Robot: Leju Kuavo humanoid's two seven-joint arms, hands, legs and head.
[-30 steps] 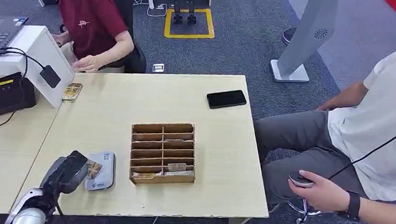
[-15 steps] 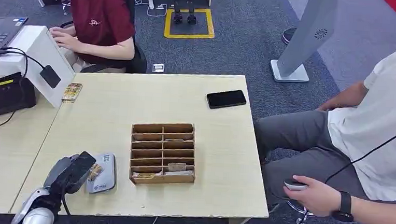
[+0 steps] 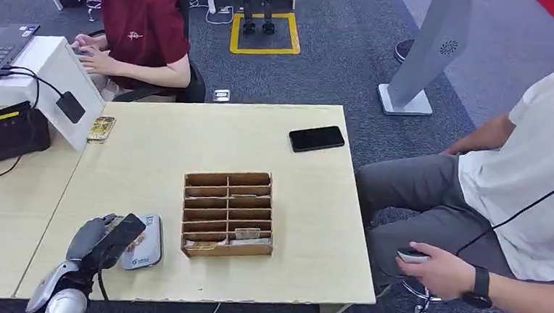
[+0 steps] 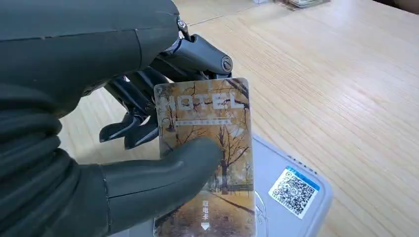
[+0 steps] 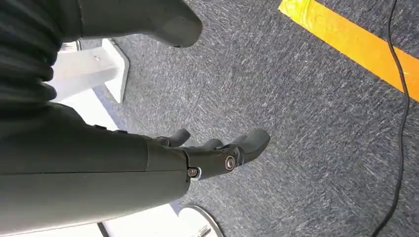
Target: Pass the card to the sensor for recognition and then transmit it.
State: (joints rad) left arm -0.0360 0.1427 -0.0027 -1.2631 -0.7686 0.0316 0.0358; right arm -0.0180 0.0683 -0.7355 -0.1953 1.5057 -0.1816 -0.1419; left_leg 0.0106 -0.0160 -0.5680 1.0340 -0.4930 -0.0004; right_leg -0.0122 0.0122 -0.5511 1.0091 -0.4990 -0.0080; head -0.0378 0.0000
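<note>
One left hand (image 3: 106,237) holds the card (image 4: 207,148) over the sensor (image 3: 146,244).

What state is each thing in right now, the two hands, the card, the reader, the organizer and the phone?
left hand: holds the card, thumb pressed on its face
card: held over the grey reader
grey reader: flat on the table
right hand: holds nothing, fingers apart, hangs over carpet
wooden organizer: some slots hold cards
phone: screen dark, flat on table
</note>
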